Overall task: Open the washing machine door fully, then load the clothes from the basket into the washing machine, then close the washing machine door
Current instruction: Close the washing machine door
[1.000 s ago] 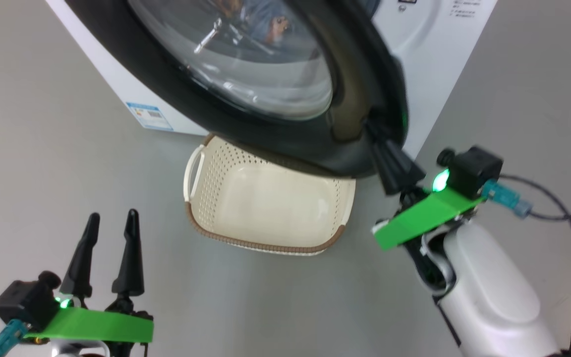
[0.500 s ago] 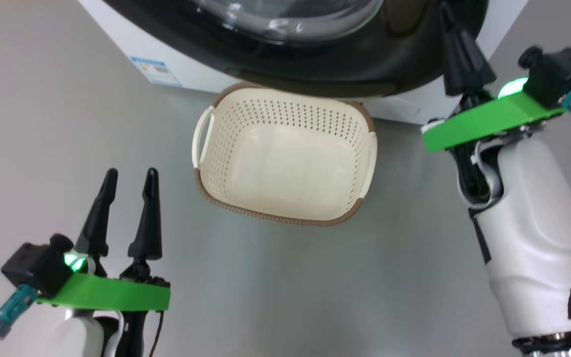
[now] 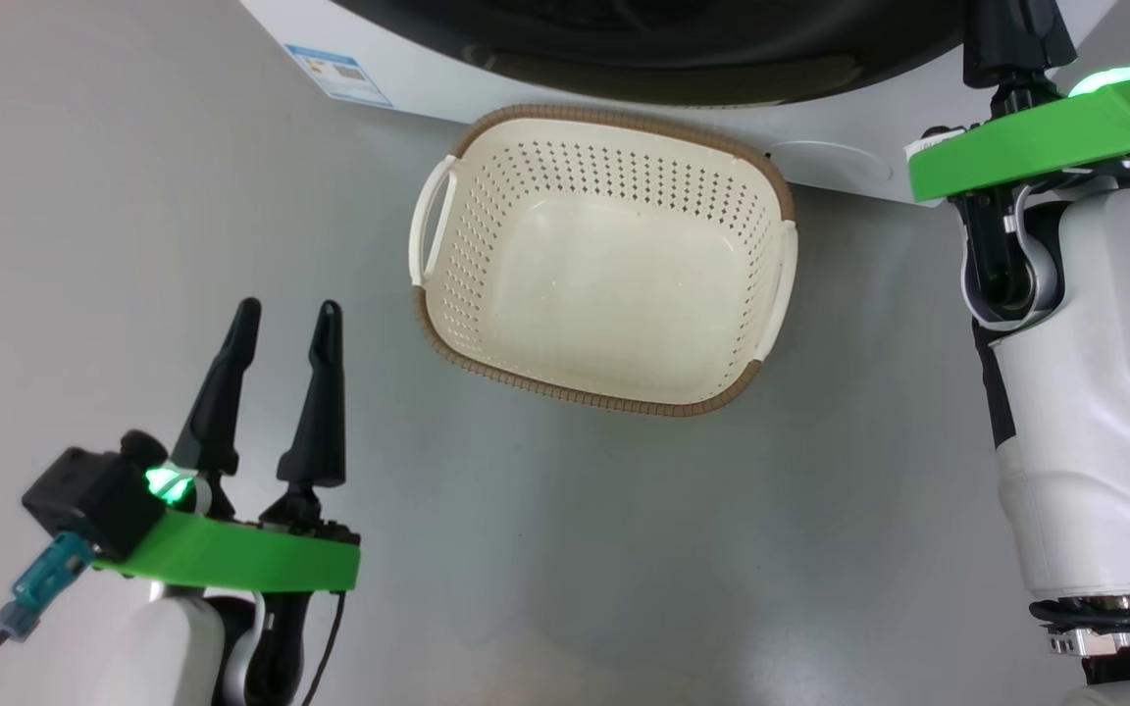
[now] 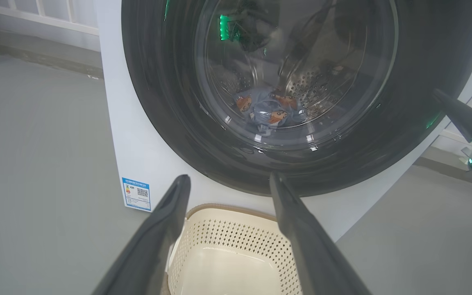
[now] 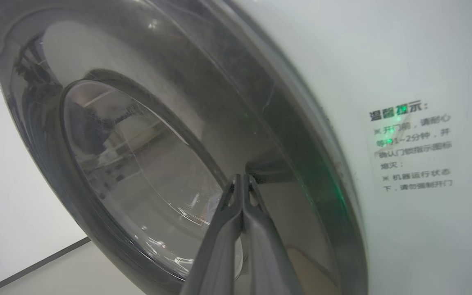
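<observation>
L gripper: two long dark fingers spread wide, nothing betw. them; hovers over smooth grey floor, on robot's left of basket, well apart from it
R gripper: fingers pressed tight together, gripping nothing; tips at door's black ring, beside recess near its edge; contact can't be told
washing machine door: large, round, glossy black w/ bulging clear glass window; lies flat against machine front in left wrist view
clothes: light blue fabric w/ orange-brown cartoon faces; bunched low in perforated steel drum, seen thru door glass
basket: small cream-white perforated plastic, brown woven-look rim, two side handles; on floor just below door, bare bottom showing
washing machine: big white boxy front-loader; small blue label sticker low on front, near basket
</observation>
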Motion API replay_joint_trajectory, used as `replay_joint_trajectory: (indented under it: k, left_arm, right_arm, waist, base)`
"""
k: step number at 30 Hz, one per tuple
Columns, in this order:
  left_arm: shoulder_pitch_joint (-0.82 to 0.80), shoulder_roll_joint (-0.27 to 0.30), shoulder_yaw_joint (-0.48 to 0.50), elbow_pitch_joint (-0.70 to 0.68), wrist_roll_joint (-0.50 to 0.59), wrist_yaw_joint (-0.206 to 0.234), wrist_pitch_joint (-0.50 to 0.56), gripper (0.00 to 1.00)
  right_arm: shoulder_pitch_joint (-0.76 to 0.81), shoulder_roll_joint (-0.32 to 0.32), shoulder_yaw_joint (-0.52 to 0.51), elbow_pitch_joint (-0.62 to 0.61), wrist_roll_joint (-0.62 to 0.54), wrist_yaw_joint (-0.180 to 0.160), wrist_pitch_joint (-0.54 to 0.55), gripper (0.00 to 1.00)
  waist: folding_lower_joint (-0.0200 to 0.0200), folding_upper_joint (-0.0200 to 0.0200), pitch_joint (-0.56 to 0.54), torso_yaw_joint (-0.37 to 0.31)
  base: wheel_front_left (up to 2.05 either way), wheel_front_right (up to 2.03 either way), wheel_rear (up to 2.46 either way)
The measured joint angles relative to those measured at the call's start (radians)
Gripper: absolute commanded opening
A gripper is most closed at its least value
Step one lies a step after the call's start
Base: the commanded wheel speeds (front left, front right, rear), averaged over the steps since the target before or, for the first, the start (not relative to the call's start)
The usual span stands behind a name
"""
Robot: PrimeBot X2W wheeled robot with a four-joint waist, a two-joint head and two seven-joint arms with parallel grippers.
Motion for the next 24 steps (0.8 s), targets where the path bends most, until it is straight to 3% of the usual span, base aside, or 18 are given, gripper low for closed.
replay_joint_trajectory:
  k: [12,17,19,20,21,24]
  left_arm:
    - [-0.006,0.009,-0.007,0.022,0.0,0.0,0.0,1.0]
    - [0.018,0.02,0.006,0.063,0.002,0.0,0.0,1.0]
    - [0.034,0.026,0.014,0.078,0.003,0.0,0.0,1.0]
    - [0.04,0.029,0.019,0.086,0.003,0.0,0.0,1.0]
    - [0.048,0.033,0.025,0.094,0.003,0.0,0.0,1.0]
    - [0.074,0.038,0.038,0.121,0.009,0.0,0.0,1.0]
  right_arm:
    - [0.035,-0.009,0.073,-0.021,0.012,-0.001,0.0,0.02]
    - [0.143,-0.007,0.131,-0.021,0.021,-0.001,0.0,0.48]
    - [0.178,-0.007,0.148,-0.021,0.025,-0.001,0.0,0.86]
    - [0.195,-0.006,0.153,-0.022,0.029,-0.001,0.0,0.95]
    - [0.214,-0.006,0.158,-0.022,0.033,-0.001,0.0,1.0]
    - [0.269,-0.006,0.168,-0.022,0.039,-0.001,0.0,1.0]
  waist:
    - [0.0,0.0,-0.034,-0.004]
    - [0.0,0.0,-0.075,-0.018]
    - [0.0001,0.0,-0.095,-0.025]
    - [0.0,0.0,-0.105,-0.028]
    - [0.0,0.0,-0.116,-0.032]
    - [0.0,0.0,-0.15,-0.044]
  base:
    - [0.0,0.0,0.0]
    - [0.0,0.0,0.0]
    - [0.0,0.0,0.0]
    - [0.0,0.0,0.0]
    - [0.0,0.0,0.0]
    - [0.0,0.0,0.0]
